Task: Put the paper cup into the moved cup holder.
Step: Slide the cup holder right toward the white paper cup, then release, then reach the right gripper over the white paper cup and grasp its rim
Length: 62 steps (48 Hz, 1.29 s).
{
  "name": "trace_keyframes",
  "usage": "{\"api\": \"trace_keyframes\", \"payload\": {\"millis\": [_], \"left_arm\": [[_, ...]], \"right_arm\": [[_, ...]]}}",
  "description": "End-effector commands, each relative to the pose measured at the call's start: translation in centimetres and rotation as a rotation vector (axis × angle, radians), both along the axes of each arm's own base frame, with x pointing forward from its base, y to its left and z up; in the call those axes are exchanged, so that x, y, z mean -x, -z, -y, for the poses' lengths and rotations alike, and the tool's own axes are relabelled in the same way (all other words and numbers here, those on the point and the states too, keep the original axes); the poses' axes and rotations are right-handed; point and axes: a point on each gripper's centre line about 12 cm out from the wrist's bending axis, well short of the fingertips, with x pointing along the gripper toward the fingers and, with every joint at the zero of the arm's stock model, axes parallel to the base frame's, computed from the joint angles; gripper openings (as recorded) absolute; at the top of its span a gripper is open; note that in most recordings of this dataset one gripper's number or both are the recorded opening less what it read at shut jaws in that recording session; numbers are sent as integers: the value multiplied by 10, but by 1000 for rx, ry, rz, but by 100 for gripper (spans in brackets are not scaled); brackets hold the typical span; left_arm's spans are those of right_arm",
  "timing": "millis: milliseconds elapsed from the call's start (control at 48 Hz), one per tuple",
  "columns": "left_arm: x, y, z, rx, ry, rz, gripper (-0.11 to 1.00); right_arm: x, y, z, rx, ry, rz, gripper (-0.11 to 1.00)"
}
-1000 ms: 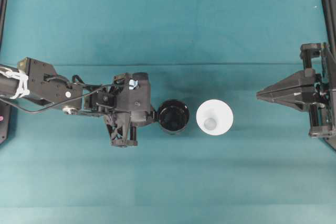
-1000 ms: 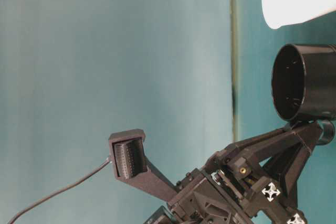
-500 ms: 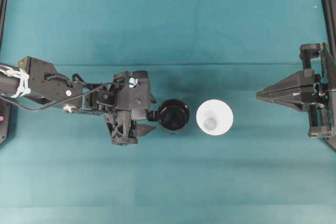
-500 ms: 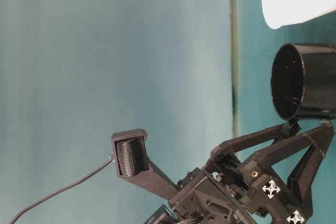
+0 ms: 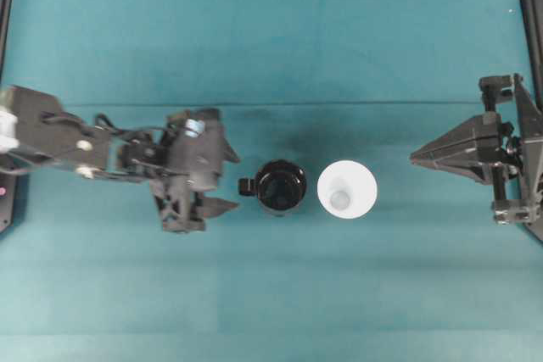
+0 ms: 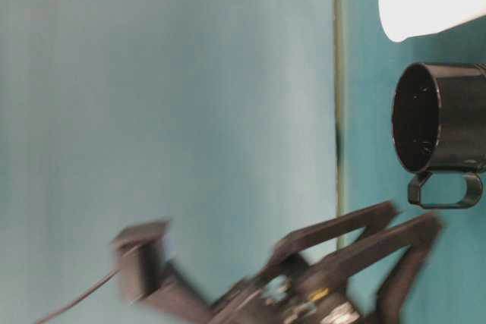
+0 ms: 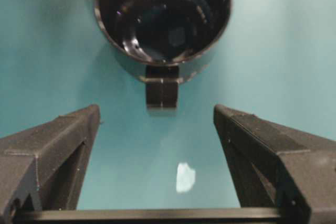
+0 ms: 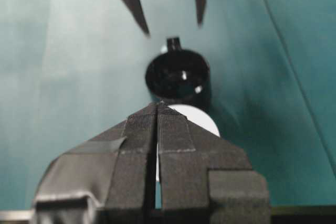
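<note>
A teal cloth covers the tabletop (image 5: 271,40), with faint crease lines running across it. Black frame rails (image 5: 5,6) stand at its left and right edges. Behind it rises a plain teal backdrop (image 6: 167,96). Lighting is soft and even.

I see the left gripper (image 5: 227,182) at centre-left of the overhead frame, jaws spread wide, nothing between them, tips aimed toward frame centre. Its arm runs in level from the left edge. Right gripper (image 5: 413,157) sits at the right edge, fingers (image 8: 157,145) pressed together into a wedge, empty, pointing left. Table-level view shows the left arm blurred.
</note>
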Motion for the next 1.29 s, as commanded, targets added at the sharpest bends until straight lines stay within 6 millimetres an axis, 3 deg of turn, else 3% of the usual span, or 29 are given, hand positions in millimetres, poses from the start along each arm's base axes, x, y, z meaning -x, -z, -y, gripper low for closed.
{"api": "trace_keyframes", "payload": {"millis": [0,208,458,583,813,854,1271], "left_arm": [[5,-18,1,-2,4,52,88],[19,-38,2,-4,6,107,88],[35,-41,2,2,0,94,88],[40,-45,2,1,0,107,88],[50,-49,2,2,-1,123,88],[51,-49,2,2,-1,124,88],[53,-48,2,4,-1,121,88]], "right_arm": [[-7,-9,2,-16,17,-3,1],[-29,-7,8,-41,45,-186,1],[-67,13,15,-47,63,-460,11],[-85,16,18,-54,69,-514,30],[-101,34,21,-54,74,-664,85],[-102,37,21,-55,74,-686,90],[-115,80,34,-139,177,-748,91]]}}
